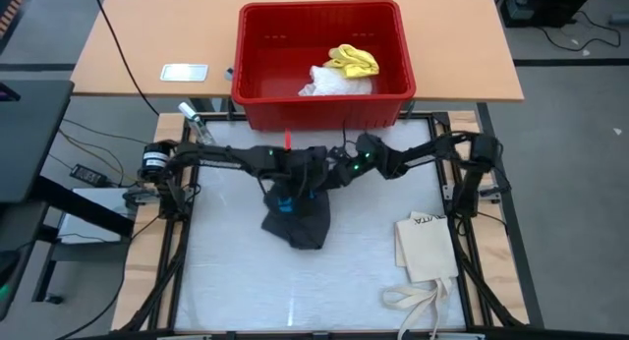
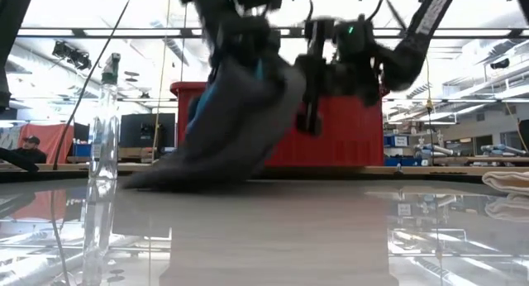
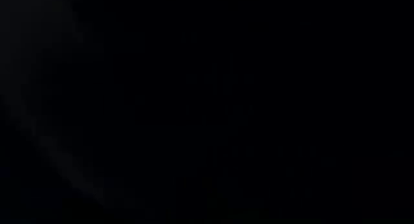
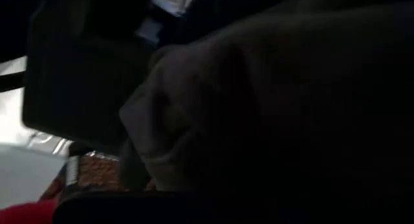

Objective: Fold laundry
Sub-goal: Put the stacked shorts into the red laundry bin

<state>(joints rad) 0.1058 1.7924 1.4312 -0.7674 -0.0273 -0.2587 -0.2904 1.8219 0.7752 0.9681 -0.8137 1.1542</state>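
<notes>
While both claws meet – shorts [image 1: 298, 222] apparently lifted | bin [image 1: 393, 89] behind

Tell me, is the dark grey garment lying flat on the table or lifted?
Partly lifted: the grey garment hangs bunched from the arms, lower edge resting on the table.

Grey floor [image 1: 570, 114] around a light wooden desk [image 1: 147, 35], cables trailing off the left side. Behind the table it's a big open lab, rows of ceiling lights [image 2: 463, 50] and a person [image 2: 30, 147] seated far left
</notes>
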